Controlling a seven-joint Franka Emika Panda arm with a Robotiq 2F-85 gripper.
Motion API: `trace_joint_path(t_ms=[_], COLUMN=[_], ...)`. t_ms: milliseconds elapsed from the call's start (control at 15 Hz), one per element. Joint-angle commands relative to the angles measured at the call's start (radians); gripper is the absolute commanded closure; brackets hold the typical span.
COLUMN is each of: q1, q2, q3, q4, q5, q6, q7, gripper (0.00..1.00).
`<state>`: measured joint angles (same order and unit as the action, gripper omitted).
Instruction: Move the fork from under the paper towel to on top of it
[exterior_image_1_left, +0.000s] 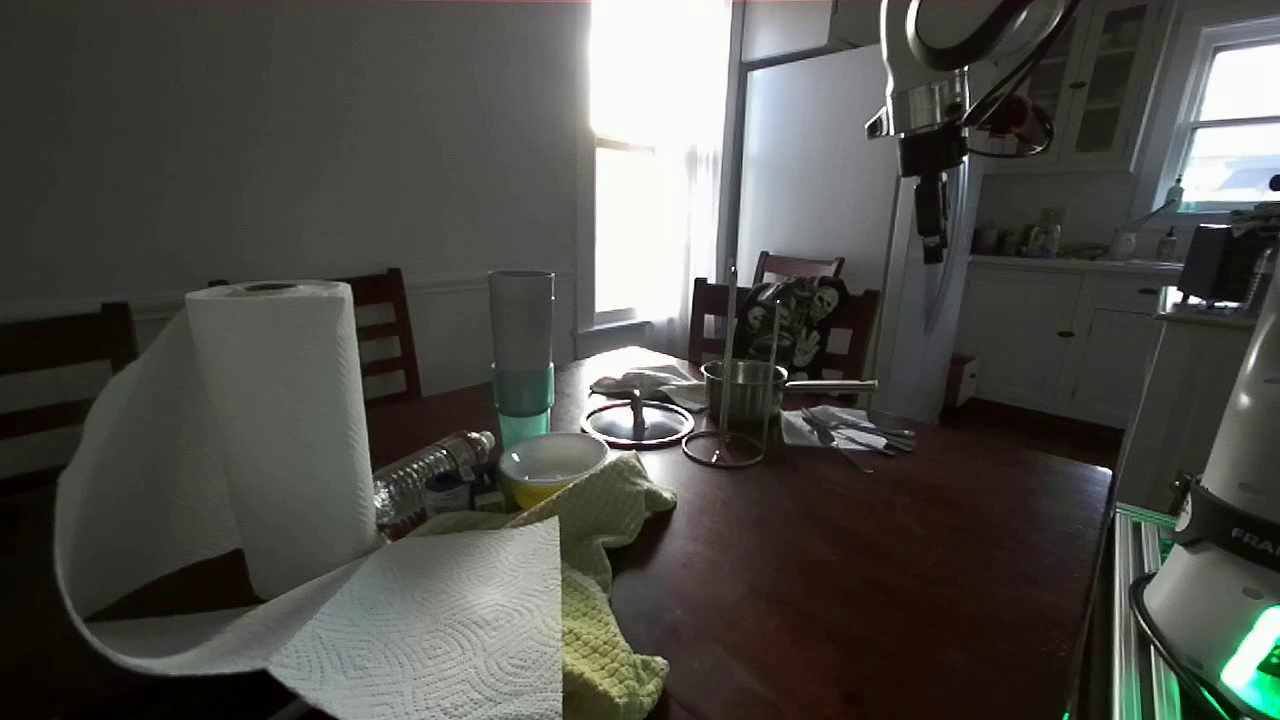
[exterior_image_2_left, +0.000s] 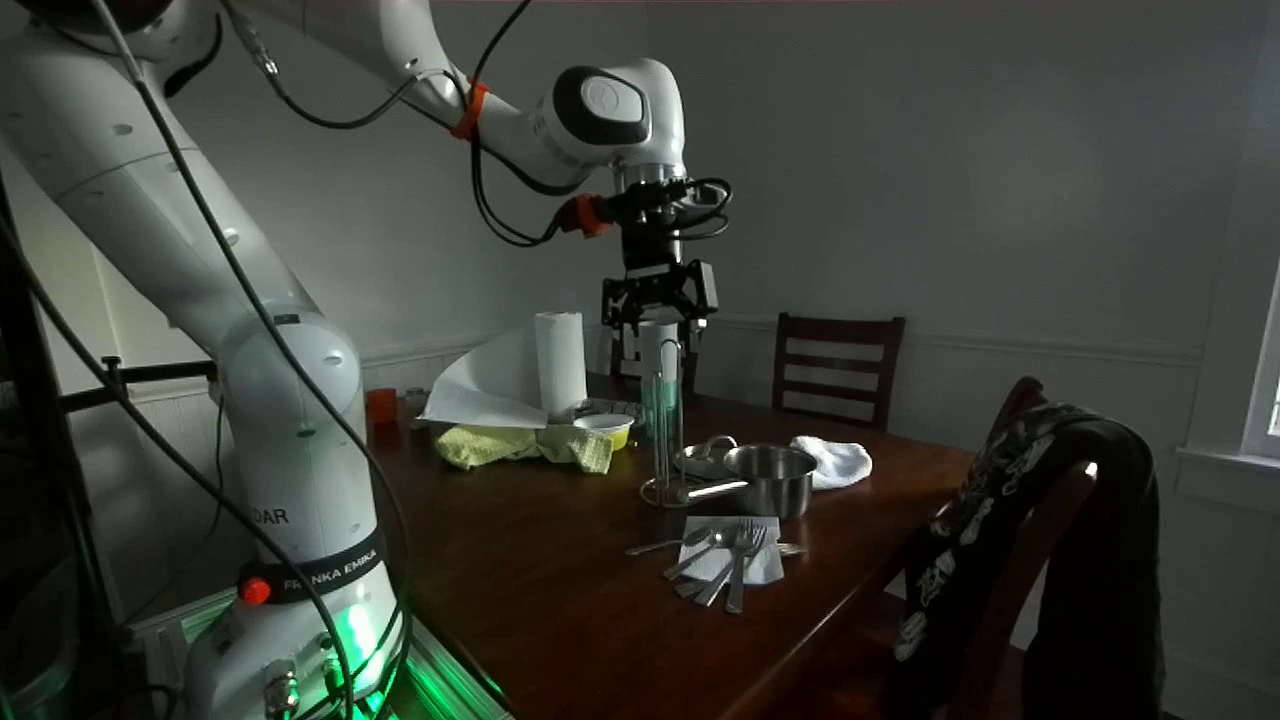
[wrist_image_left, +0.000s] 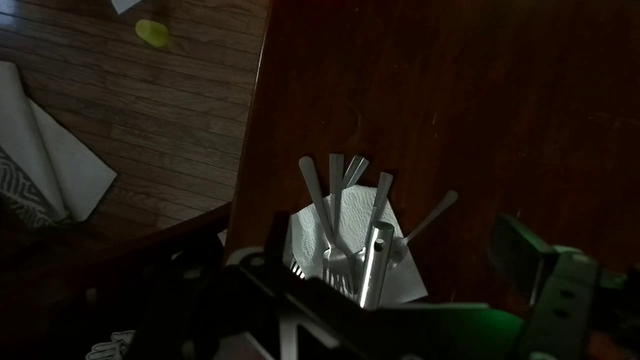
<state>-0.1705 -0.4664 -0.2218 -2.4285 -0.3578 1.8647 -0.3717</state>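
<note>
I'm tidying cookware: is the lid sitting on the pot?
No: in an exterior view, the lid lies on the table beside the pot.

A metal fork apparently lies beneath the whitish paper towel, its ends protruding.

In the wrist view, the paper towel lies on the table at the lower middle of the frame. A fork lies mostly beneath it, tines showing at its left edge; the other fork lies on top, handle past the upper edge, a spoon to its right. In an exterior view, the pot stands just behind the paper towel, the lid to its left. Farther back, left of centre, a dish towel lies before the paper roll.
</note>
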Motion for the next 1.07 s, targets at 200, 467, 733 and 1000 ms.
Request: trace_joint_path(t_ms=[200, 467, 733, 1000], q1=[0.012, -0.005, -0.039, -0.083], q2=[0.292, 0.489, 0.688, 0.87], q3=[0.014, 0.0, -0.005, 0.008], q4=[0.165, 0.299, 0.444, 0.595], q5=[0.08, 0.089, 0.13, 0.223], q6=[-0.013, -0.002, -0.01, -0.055], q7=[0.175, 0.117, 0.131, 0.13], gripper=[0.0, 0.0, 0.0, 0.0])
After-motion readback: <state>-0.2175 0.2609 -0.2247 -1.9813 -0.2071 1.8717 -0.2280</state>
